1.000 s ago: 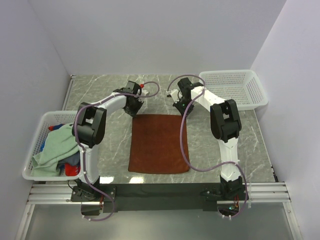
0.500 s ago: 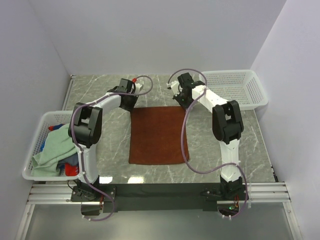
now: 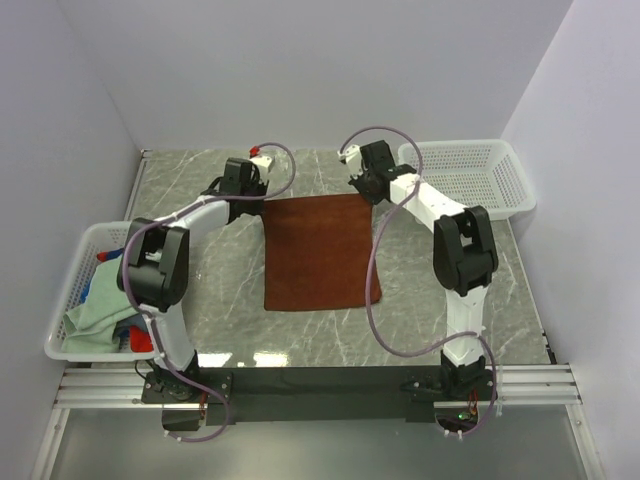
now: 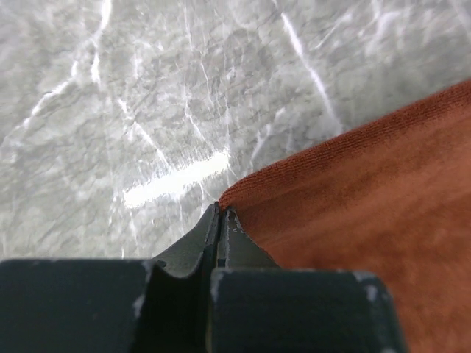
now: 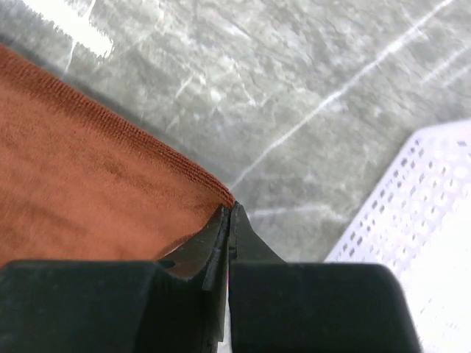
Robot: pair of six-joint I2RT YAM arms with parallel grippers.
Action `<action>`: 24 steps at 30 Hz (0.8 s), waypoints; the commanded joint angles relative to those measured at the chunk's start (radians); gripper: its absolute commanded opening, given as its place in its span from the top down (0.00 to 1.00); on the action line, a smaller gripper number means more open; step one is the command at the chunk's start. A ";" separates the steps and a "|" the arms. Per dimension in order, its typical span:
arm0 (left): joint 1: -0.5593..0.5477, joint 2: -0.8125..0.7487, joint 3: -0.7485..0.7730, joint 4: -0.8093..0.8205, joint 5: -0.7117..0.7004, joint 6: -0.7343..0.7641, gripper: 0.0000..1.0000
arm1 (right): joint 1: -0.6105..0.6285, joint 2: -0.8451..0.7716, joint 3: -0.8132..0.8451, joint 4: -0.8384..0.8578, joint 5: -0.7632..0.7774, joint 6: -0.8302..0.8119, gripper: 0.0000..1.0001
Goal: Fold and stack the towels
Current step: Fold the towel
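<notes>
Two far corners of the rust-brown towel (image 3: 320, 252) are being pinched at once: my left fingers (image 4: 208, 234) are pressing together on the corner at 11 o'clock and my right fingers (image 5: 249, 239) on the one at 1 o'clock, with cloth caught between the tips in both wrist views. Over the last second the towel is sliding toward 12 o'clock across the table (image 3: 510, 290), both arms stretching out with it, so its far edge is now sitting level with the right-hand basket (image 3: 500, 200) at 2 o'clock. It is open at mid-table with its far edge held up off the table, not yet folded. I am reading this drag as smoothing and squaring the cloth before a first fold. The other towels (image 3: 105, 290) are waiting, heaped in the left-hand basket (image 3: 62, 310) at 9 o'clock
</notes>
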 commanded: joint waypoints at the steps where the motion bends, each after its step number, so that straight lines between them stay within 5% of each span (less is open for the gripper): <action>1: 0.007 -0.108 -0.049 0.104 -0.006 -0.031 0.99 | -0.006 -0.132 -0.066 0.100 0.055 0.010 1.00; 17: -0.064 -0.399 -0.275 0.055 -0.026 -0.215 0.99 | 0.004 -0.422 -0.408 0.149 0.042 0.071 1.00; 24: -0.146 -0.542 -0.396 -0.019 -0.156 -0.328 0.99 | 0.044 -0.560 -0.575 0.127 0.035 0.118 1.00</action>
